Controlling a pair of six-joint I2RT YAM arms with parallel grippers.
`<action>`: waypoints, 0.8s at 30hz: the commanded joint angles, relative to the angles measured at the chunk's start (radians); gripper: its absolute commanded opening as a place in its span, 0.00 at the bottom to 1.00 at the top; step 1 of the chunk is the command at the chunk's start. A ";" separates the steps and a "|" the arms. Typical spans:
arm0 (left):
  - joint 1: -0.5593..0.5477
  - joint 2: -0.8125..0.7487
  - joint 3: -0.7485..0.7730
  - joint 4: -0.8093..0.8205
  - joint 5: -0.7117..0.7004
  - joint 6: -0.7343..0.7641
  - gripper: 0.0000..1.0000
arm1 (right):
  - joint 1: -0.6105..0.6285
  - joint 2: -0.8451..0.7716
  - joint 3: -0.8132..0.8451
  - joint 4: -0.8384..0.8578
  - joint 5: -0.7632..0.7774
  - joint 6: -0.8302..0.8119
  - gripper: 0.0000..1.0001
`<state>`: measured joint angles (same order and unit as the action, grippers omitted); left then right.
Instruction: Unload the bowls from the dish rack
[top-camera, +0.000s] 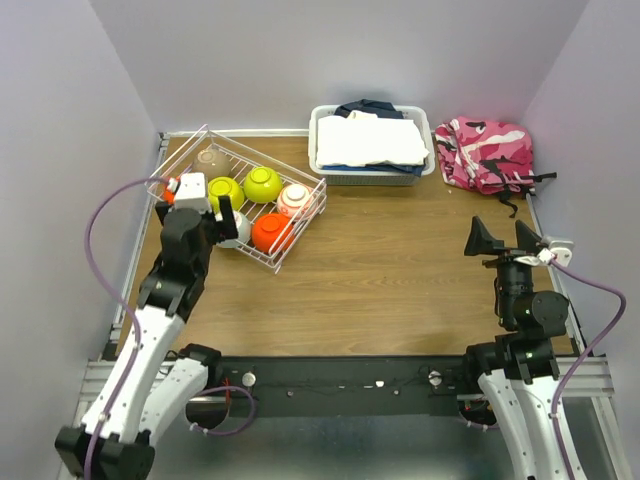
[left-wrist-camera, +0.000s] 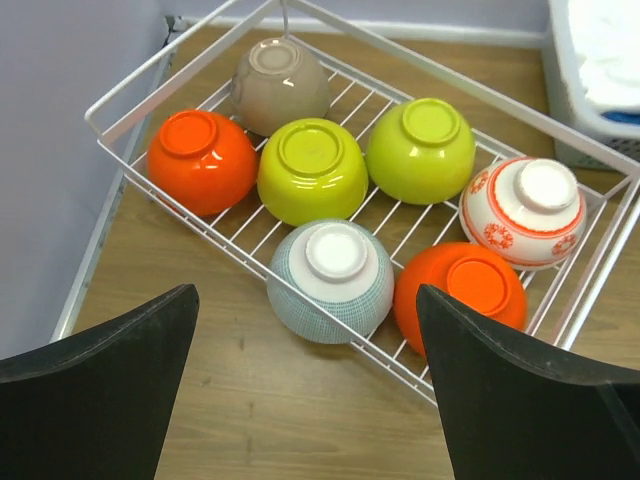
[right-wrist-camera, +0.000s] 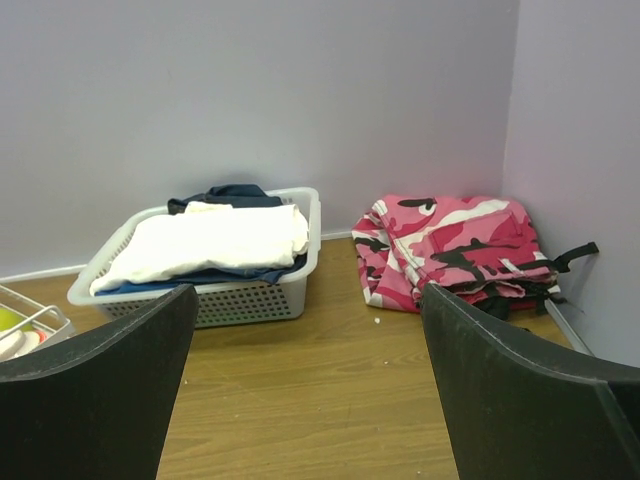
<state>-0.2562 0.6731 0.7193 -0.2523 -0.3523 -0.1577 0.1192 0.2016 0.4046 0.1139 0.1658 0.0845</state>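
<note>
The white wire dish rack stands at the back left of the table and fills the left wrist view. Seven bowls lie upside down in it: a taupe one, two orange, two lime-yellow, a pale grey one and a white one with red pattern. My left gripper is open and empty, just before the rack's near side, facing the grey bowl. My right gripper is open and empty at the right, far from the rack.
A white plastic bin of folded cloth stands at the back centre. A pink camouflage bag lies in the back right corner. Walls close in on the left, back and right.
</note>
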 joint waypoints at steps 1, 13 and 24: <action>0.005 0.210 0.204 -0.201 -0.007 0.038 0.99 | 0.019 -0.005 0.000 -0.022 -0.019 -0.014 1.00; -0.051 0.603 0.511 -0.502 0.007 0.055 0.99 | 0.042 -0.021 -0.010 -0.020 0.000 -0.012 1.00; -0.178 0.879 0.608 -0.630 -0.250 0.119 0.99 | 0.053 -0.028 -0.021 -0.016 0.005 -0.012 1.00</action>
<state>-0.4065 1.4822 1.2835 -0.8009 -0.4725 -0.0814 0.1623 0.1894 0.4026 0.1078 0.1661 0.0837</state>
